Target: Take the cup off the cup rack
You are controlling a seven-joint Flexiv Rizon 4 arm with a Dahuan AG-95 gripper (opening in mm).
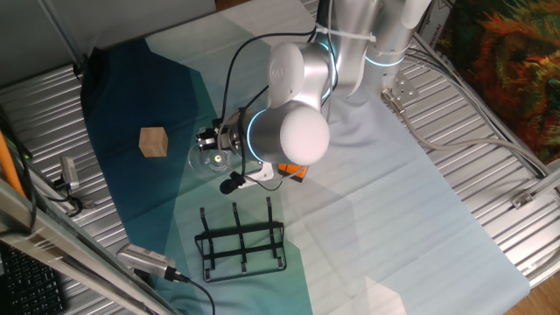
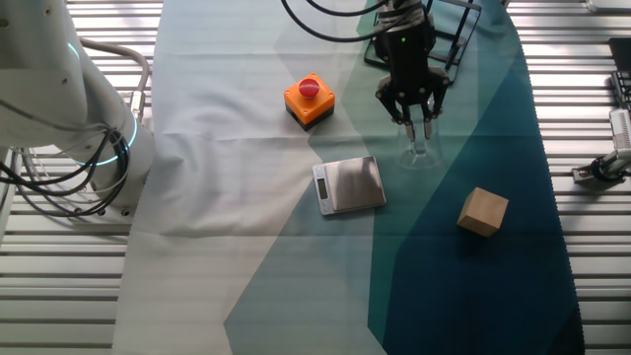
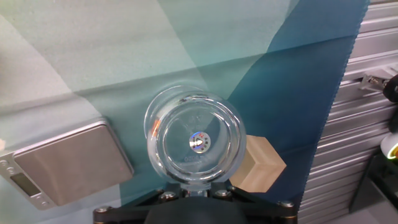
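The clear glass cup (image 3: pixel 194 140) fills the middle of the hand view, seen down its length with the round base facing me. My gripper (image 2: pixel 415 120) is shut on it, one finger on each side of the cup's handle, over the teal part of the cloth. Whether its base touches the cloth I cannot tell. In one fixed view the cup (image 1: pixel 208 160) sits at the gripper (image 1: pixel 215 149), between the wooden cube and the arm. The black wire cup rack (image 1: pixel 241 238) stands apart from the cup, with bare prongs. Only part of the cup rack (image 2: pixel 463 25) shows behind the hand.
A tan wooden cube (image 2: pixel 483 211) lies close to the cup. A flat grey metal plate (image 2: pixel 348 184) and an orange button box (image 2: pixel 309 101) lie beside the gripper. Ribbed metal table surface (image 1: pixel 490 131) with cables borders the cloth.
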